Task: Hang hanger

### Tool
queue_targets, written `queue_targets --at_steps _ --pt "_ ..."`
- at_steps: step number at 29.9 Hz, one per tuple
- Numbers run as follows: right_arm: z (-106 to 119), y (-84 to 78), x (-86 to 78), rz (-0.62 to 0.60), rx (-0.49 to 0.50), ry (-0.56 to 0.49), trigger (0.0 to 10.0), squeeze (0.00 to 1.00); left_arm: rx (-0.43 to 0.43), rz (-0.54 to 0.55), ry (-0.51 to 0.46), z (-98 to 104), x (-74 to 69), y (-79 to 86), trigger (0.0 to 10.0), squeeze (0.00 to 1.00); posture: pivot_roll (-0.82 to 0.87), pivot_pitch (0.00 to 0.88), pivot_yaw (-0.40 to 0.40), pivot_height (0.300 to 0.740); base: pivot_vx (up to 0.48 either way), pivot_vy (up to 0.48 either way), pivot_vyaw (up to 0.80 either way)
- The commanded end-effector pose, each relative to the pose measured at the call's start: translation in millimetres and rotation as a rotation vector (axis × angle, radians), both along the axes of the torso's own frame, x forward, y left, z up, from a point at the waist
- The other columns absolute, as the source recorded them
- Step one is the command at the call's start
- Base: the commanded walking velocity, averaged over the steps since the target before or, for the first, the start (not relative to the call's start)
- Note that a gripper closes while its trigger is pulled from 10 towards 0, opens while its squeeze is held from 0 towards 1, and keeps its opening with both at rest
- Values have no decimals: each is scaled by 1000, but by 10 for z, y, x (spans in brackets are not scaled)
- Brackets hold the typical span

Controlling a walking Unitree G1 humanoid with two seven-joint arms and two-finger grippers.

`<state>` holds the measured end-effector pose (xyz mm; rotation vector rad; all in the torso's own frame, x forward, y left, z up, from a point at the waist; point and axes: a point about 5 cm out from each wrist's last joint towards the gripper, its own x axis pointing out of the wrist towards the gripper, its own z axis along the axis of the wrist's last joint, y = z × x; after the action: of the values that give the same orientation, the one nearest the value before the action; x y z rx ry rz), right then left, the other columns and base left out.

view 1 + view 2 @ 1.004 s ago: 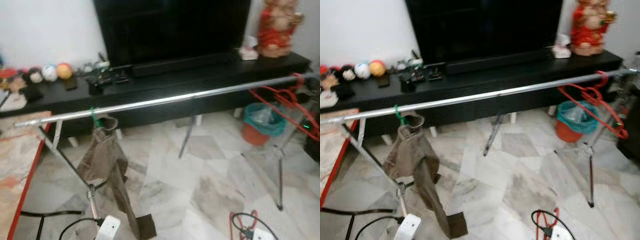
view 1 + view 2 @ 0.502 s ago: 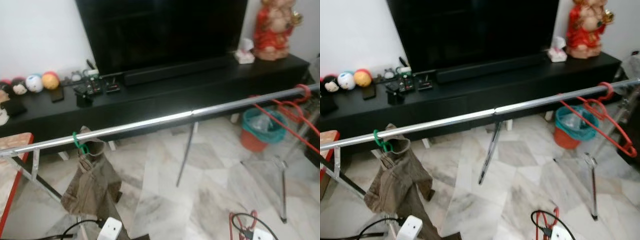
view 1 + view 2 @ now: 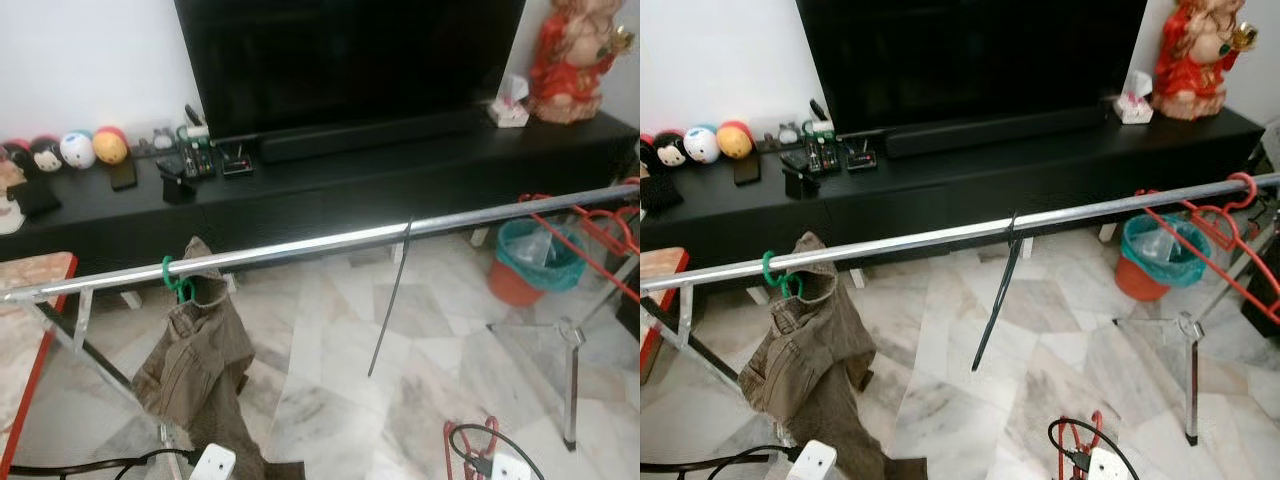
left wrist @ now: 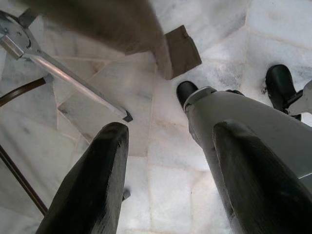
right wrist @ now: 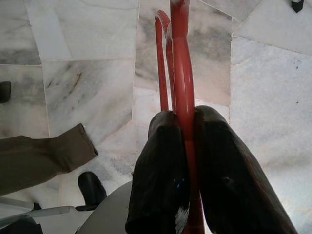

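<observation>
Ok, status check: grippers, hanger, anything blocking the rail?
Right gripper shut on red hanger. Left gripper open, idle over the floor. Red hanger's hook still off the rail. Brown garment on green hanger far left, black hanger mid-rail.

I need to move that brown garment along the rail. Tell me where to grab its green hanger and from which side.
Grip the green hanger on its hook neck, just under the rail, above the garment. Come from the robot's side, fingers either side of the neck: the cloth covers the hanger's arms, and the TV stand stands behind.
</observation>
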<state>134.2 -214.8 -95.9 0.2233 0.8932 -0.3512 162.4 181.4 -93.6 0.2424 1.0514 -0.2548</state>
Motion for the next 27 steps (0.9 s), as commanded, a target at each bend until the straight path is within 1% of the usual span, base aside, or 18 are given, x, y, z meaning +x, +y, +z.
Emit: queue_targets --at_steps 1,4,7,8,10,11,13,14,16,17,18,19,20,22,23,24,26,27 --pt "-9 0 -19 -5 6 10 10000 0 14 2 18 -18 -41 11 10000 0 -97 3 50 740 0 0 0" --pt "6 -25 1 -12 -9 -4 10000 0 16 1 21 -22 -42 -3 10000 0 -95 3 50 740 0 0 0" --pt "49 -87 56 -33 -33 -45 10000 0 16 3 19 -21 -40 -6 10000 0 -96 4 50 740 0 0 0" --pt "93 -153 111 -18 -74 -70 10000 0 16 5 17 -20 -39 -3 10000 0 -97 3 52 740 0 0 0" --pt "130 -191 163 29 -116 -87 10000 0 17 5 16 -20 -40 -1 10000 0 -101 4 54 740 0 0 0" --pt "160 -206 211 89 -147 -102 10000 0 19 5 17 -21 -47 15 10000 0 -102 4 55 740 0 0 0" --pt "227 -247 306 157 -193 -142 10000 0 23 7 18 -21 -57 47 10000 0 -104 2 55 740 0 0 0" --pt "246 -260 330 170 -204 -153 10000 0 25 8 18 -20 -60 55 10000 0 -104 2 55 740 0 0 0" --pt "354 -361 455 161 -241 -216 10000 0 25 10 15 -19 -60 65 10000 0 -99 1 54 740 0 0 0" --pt "354 -361 455 161 -241 -216 10000 0 25 10 15 -19 -60 65 10000 0 -99 1 54 740 0 0 0" --pt "387 -386 492 162 -254 -235 10000 0 25 12 15 -18 -60 68 10000 0 -99 1 53 740 0 0 0" --pt "473 -416 595 221 -305 -279 10000 0 27 12 14 -18 -61 74 10000 0 -101 0 58 740 0 0 0" --pt "473 -416 595 221 -305 -279 10000 0 27 12 14 -18 -61 74 10000 0 -101 0 58 740 0 0 0" --pt "589 -462 724 261 -348 -336 10000 0 29 10 14 -17 -62 80 10000 0 -104 0 61 740 0 0 0" --pt "650 -504 782 255 -368 -364 10000 0 30 9 14 -16 -60 82 10000 0 -104 0 61 740 0 0 0" --pt "759 -592 875 209 -388 -412 10000 0 31 9 13 -15 -56 84 10000 0 -105 0 60 740 0 0 0" --pt "890 -676 1000 166 -396 -464 10000 0 32 7 10 -11 -48 84 10000 0 -104 0 63 740 0 0 0" --pt "890 -676 1000 166 -396 -464 10000 0 32 7 10 -11 -48 84 10000 0 -104 0 63 740 0 0 0"
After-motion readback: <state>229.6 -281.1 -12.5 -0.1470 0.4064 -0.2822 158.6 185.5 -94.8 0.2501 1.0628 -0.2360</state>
